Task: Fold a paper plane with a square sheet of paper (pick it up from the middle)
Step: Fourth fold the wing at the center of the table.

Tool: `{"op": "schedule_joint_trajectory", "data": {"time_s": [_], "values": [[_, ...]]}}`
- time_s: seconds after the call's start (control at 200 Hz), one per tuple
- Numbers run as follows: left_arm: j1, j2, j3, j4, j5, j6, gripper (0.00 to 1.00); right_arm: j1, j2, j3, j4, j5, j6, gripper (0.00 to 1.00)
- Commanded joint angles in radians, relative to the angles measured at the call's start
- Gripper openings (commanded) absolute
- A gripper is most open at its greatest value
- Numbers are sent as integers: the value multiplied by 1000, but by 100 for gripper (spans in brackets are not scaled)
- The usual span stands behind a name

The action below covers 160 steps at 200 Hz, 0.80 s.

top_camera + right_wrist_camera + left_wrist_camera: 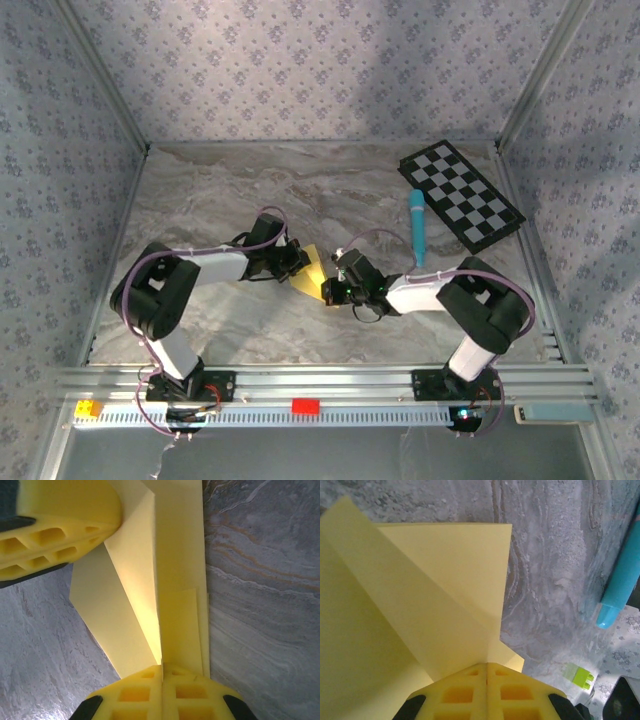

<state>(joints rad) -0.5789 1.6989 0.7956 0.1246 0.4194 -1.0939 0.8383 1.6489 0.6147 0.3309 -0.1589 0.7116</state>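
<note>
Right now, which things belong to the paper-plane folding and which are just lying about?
Job in hand:
partly folded yellow paper

Lying about:
light-blue marker
checkered board
small green piece
red block
yellow block

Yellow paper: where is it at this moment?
In the top view the folded yellow paper is near the centre of the table, held from either side by the left tool and right tool, with the blue marker to its right.
</note>
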Motion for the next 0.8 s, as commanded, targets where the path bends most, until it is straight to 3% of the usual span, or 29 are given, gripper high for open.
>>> {"op": "schedule_joint_trajectory", "data": {"time_s": [0.0, 0.36, 0.795], "values": [[-8, 16, 21, 6, -18, 2, 4, -12, 36, 16, -80, -38, 16, 4], [-21, -19, 19, -15, -38, 25, 10, -44, 75, 29, -92, -101, 54, 3], [-28, 25, 26, -19, -46, 25, 8, -64, 93, 41, -120, -126, 68, 3]]}}
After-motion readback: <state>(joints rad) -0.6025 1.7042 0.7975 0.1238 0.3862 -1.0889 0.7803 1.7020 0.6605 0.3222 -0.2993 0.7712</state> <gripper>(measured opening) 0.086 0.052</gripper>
